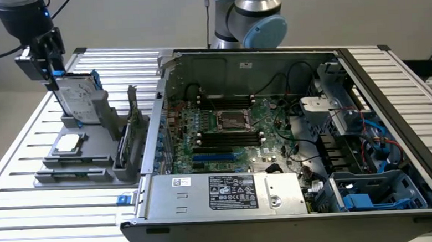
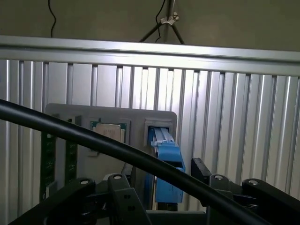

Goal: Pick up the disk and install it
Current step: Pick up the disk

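Note:
The disk (image 1: 78, 98), silver-grey with a white label and a blue carrier, stands on edge in a grey holder (image 1: 78, 161) at the exterior view's left, on the slatted table. My gripper (image 1: 53, 74) hangs at its upper end, open, with a finger on either side. In the wrist view the disk (image 2: 165, 154) shows edge-on as a blue strip. It lies between my gripper's (image 2: 168, 180) open fingers, and I see a gap between the disk and the dark fingertip (image 2: 202, 171) beside it. The disk still rests in its slot.
The open computer case (image 1: 392, 89) fills the middle and the exterior view's right, with a grey power-supply box (image 1: 227, 192) along its front and a blue bay (image 1: 368, 196) in the near right corner. The holder also carries a processor chip (image 1: 68, 142) and upright memory sticks (image 1: 131, 131). A black cable (image 2: 93, 138) crosses the wrist view.

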You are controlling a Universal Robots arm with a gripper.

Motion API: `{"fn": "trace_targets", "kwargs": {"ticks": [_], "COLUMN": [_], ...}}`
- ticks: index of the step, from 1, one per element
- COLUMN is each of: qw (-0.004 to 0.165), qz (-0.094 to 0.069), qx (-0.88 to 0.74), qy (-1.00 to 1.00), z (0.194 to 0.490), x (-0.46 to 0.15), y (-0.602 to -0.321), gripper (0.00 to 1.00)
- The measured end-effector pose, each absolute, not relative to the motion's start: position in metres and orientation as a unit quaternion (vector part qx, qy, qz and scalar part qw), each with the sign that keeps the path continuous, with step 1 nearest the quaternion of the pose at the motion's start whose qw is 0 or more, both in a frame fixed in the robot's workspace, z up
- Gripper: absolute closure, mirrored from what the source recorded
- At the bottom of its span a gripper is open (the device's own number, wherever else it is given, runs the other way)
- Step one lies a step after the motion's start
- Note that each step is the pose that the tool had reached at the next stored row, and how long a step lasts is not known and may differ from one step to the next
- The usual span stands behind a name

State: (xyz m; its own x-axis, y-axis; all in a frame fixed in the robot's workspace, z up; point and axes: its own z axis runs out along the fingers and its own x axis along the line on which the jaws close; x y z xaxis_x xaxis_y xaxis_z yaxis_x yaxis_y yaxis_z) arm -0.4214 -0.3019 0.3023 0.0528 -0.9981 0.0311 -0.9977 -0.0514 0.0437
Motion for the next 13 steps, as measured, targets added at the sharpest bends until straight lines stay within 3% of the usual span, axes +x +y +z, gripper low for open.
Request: {"fn": "trace_targets", "kwargs": {"ticks": [13], "qw": [0.025], "qz": [-0.004], "qx": [0.725], "qy": [-0.688], "z": [0.281], "x": [-0.425], "y": [-0.299], "gripper": [0.4]}}
